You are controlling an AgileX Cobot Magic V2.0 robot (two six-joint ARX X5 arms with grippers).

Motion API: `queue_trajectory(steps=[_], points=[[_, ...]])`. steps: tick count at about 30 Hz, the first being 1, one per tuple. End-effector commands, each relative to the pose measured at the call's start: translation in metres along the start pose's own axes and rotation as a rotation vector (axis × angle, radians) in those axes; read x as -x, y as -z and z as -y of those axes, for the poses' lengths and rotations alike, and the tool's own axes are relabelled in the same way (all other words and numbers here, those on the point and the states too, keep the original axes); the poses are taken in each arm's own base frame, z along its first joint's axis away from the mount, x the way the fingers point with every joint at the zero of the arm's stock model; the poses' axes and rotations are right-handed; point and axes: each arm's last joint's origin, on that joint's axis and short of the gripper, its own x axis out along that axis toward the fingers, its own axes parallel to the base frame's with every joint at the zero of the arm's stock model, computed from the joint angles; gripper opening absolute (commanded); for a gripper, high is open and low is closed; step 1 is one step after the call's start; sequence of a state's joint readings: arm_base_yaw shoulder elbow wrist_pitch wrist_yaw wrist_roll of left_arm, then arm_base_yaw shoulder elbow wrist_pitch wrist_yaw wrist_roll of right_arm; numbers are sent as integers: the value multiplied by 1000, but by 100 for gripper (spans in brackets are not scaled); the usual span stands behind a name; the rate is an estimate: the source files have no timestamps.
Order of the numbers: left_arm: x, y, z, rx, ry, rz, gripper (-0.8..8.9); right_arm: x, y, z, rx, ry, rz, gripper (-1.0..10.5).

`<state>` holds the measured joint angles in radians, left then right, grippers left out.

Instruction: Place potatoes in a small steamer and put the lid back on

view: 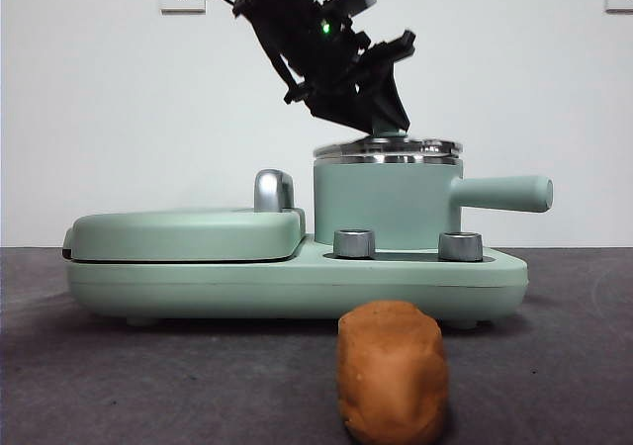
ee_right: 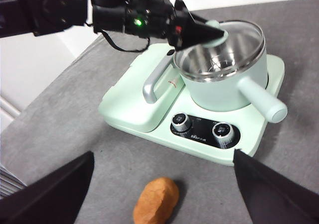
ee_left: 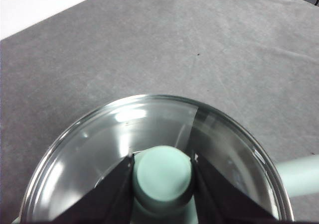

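Left gripper [ee_left: 162, 176] pinches my lid's [ee_left: 99, 144] knob atop the small steamer [view: 386, 203], frame centre; right gripper [ee_right: 162, 184] spread above the potato [ee_right: 156, 201].

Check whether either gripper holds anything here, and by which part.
The left gripper is shut on the lid by its knob, the lid on the steamer. The right gripper is open, holding nothing.

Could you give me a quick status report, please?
Left gripper shut on lid knob, atop pot. Right gripper open, above potato on table. Nothing in the way.
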<state>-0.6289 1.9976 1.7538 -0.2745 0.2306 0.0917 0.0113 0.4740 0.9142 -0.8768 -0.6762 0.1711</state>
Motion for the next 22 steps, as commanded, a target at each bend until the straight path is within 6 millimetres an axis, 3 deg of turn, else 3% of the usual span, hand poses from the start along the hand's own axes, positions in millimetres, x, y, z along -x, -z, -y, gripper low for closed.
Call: queue_trajectory(steps=[1, 13, 22], points=[[34, -39, 7, -22, -6, 109, 22, -2, -8, 0, -41, 2, -2, 445], [118, -62, 15, -105, -28, 66, 22, -32, -25, 7, -198, -51, -146, 445], [183, -62, 15, -79, -58, -1, 21, -91, -16, -3, -166, 34, -391, 445]])
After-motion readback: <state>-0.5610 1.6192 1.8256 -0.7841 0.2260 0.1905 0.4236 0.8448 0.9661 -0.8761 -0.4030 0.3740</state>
